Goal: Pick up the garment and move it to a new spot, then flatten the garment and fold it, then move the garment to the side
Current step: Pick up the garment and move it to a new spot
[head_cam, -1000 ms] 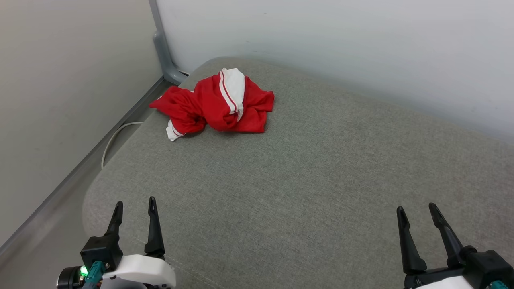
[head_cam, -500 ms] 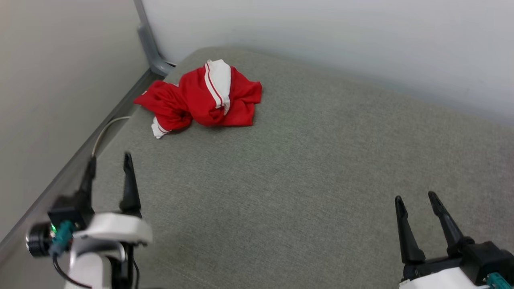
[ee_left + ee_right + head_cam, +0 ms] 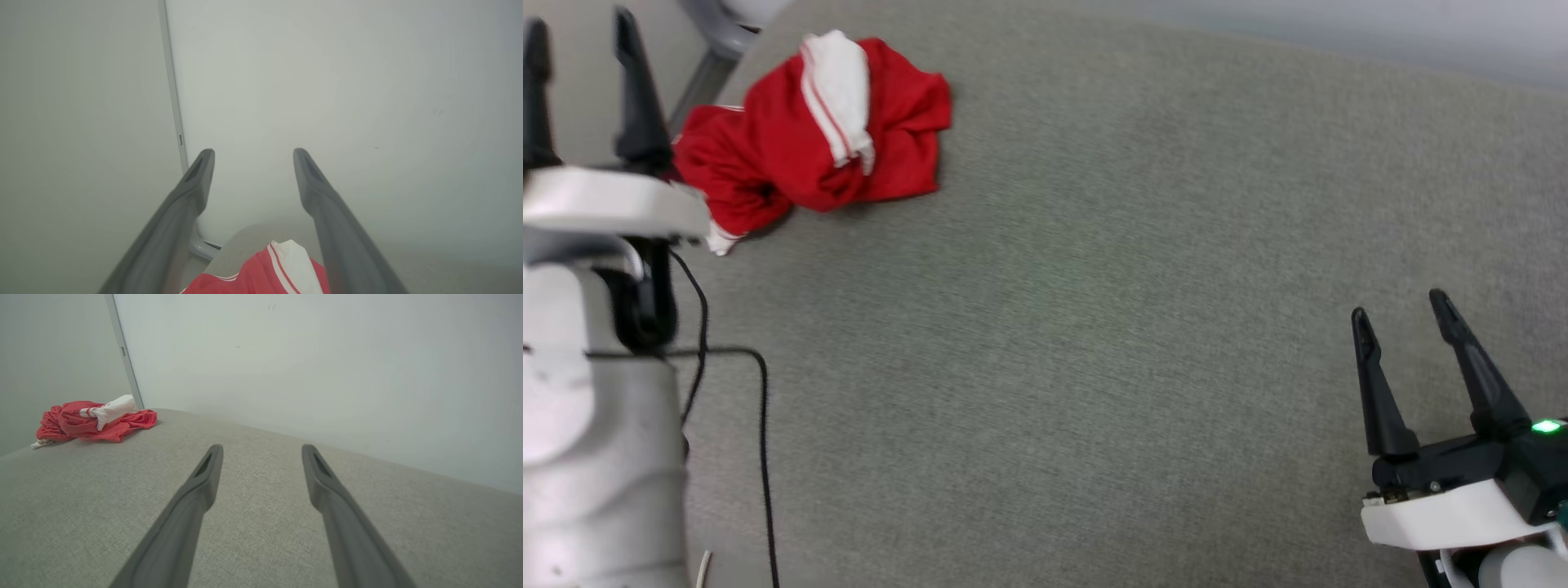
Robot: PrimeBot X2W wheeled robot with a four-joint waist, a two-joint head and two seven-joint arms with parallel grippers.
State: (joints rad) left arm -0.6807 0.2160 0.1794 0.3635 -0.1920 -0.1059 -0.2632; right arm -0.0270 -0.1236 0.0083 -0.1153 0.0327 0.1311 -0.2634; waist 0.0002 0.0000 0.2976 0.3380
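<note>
big grey fabric cushion (image 3: 1094,327) w/ the garment (image 3: 800,139) bunched up, red + white, at its far left corner by the wall. left end effector (image 3: 577,20) wide open right beside it. right end effector (image 3: 1397,305) also wide open, well apart from it.

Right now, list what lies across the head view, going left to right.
left gripper → garment → right gripper, the last two over the grey cushion. The black cable is left out, since it overlaps the garment's span.
</note>
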